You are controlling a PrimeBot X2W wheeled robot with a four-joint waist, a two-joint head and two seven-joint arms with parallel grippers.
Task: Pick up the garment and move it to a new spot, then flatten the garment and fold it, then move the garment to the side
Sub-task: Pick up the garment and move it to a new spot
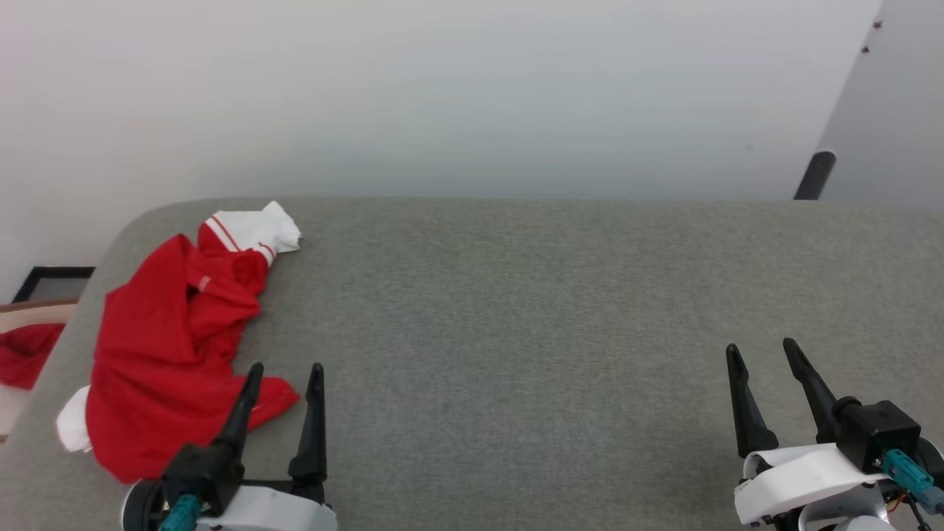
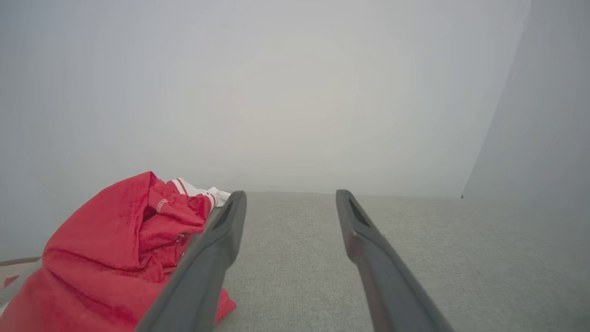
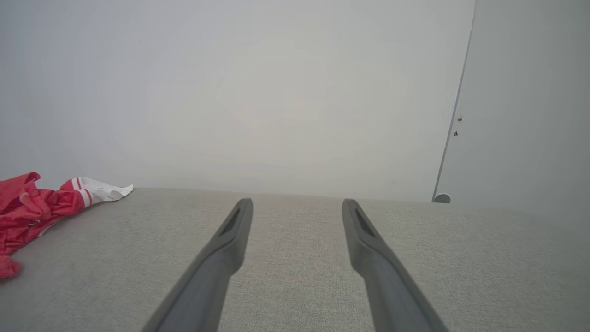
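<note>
Pale wall [image 1: 472, 88]: plain, runs behind the whole scene. A grey panel [image 1: 896, 110] adjoins it at far right.

Worktop [image 1: 516, 332]: covered in grey woven fabric, with a rounded far-left corner. The broad centre and right carry no articles.

Garment [image 1: 169, 346]: lies crumpled in a heap on the worktop's left side, reaching from near the far-left corner toward the near edge. Mostly red. One white sleeve with red striped trim points toward the far edge, and a small white portion shows at the near-left end. No printing is visible in this state. The left wrist view shows the garment [image 2: 106, 249] piled at lower left. The right wrist view shows it [image 3: 27, 207] well off to the left.

Left end effector [image 1: 286, 369]: released, fingers spread wide with nothing between them. It hovers at the near-left, and its left finger [image 1: 243, 413] crosses in front of the garment's near hem. Contact cannot be confirmed. In its own wrist view, the left end effector [image 2: 290, 196] frames bare fabric.

Right end effector [image 1: 760, 346]: released, fingers apart and empty, at the near-right and well apart from the garment. Its wrist view shows the same gap [image 3: 297, 203] over bare worktop.

Minor items: a small red cloth [image 1: 26, 354] lies beyond the worktop's left edge. A black frame [image 1: 55, 280] sits behind it. A dark post [image 1: 815, 175] stands at far right.
</note>
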